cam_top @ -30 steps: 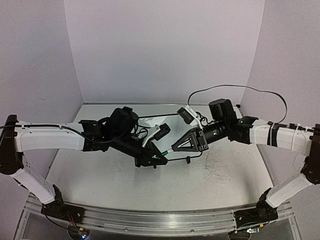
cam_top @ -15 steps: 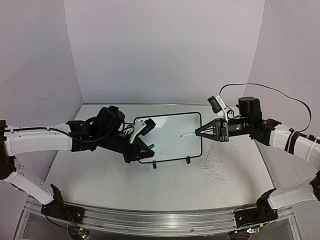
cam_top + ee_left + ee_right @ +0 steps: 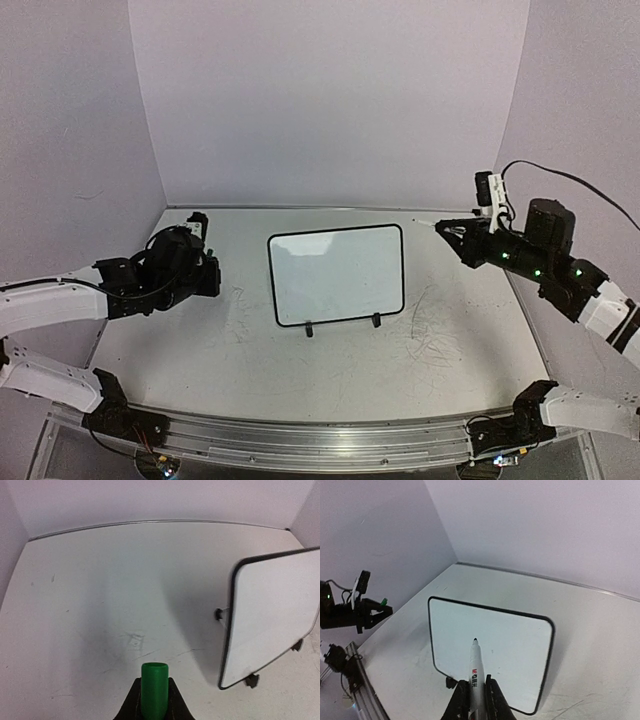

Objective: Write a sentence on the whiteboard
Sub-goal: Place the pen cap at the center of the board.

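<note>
Whiteboard (image 3: 336,275) is standing blank at the centre of the tabletop (image 3: 250,360). Right jaws are clamping the uncapped marker (image 3: 474,667), tip aimed at the board, ready for writing; left jaws are pinching its green cap (image 3: 154,687), parked aside, out of the way.

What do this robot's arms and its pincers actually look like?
The left arm and right arm are long white shells joined by chunky black round joints. The left gripper and right gripper are black, each with two narrow fingers. A thin black cable loops over the right arm, where tiny green lights glow.
</note>
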Controlling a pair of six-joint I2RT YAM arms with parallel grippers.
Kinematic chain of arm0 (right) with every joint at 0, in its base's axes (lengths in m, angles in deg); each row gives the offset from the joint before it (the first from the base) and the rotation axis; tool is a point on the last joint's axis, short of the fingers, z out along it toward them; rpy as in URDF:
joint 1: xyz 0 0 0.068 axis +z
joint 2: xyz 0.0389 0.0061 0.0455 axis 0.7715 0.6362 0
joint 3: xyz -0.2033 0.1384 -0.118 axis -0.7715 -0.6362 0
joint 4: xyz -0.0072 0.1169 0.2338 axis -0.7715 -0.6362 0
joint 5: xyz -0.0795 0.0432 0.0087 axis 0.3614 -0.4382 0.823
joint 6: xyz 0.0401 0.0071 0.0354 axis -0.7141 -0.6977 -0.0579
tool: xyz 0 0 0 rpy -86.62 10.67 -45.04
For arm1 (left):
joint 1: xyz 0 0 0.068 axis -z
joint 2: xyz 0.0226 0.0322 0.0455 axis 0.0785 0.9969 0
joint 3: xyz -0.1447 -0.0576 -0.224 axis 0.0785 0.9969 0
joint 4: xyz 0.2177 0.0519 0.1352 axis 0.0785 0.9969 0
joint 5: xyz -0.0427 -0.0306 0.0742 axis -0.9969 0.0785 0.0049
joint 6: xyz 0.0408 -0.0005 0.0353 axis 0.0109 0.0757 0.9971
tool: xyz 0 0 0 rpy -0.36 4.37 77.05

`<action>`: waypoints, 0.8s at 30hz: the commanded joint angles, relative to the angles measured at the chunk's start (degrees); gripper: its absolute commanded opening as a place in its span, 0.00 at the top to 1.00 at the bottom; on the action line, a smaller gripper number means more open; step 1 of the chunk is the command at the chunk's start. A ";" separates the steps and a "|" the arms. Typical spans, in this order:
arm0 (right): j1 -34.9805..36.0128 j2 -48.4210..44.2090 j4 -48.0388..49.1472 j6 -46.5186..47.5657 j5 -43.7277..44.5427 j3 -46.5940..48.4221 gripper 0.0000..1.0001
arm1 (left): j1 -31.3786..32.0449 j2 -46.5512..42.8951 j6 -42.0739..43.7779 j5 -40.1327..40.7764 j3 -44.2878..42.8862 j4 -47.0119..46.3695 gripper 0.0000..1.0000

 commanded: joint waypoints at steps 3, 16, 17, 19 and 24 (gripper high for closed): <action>0.06 -6.62 6.99 -2.91 16.90 -3.04 1.00 | -1.96 6.59 -19.95 13.57 4.51 2.81 1.00; 0.00 -9.85 7.31 -5.84 18.23 -6.49 1.00 | -1.97 31.32 -25.48 15.61 -2.06 3.19 1.00; 0.00 -9.93 7.31 -5.86 18.27 -6.63 1.00 | -1.96 32.00 -25.98 15.93 -2.02 3.19 1.00; 0.01 -10.08 7.26 -5.81 18.39 -6.78 1.00 | -1.97 32.88 -26.51 16.41 -1.83 3.18 1.00; 0.05 -9.31 7.21 -5.75 18.51 -7.11 1.00 | -1.97 34.58 -27.38 16.91 -1.34 3.16 0.90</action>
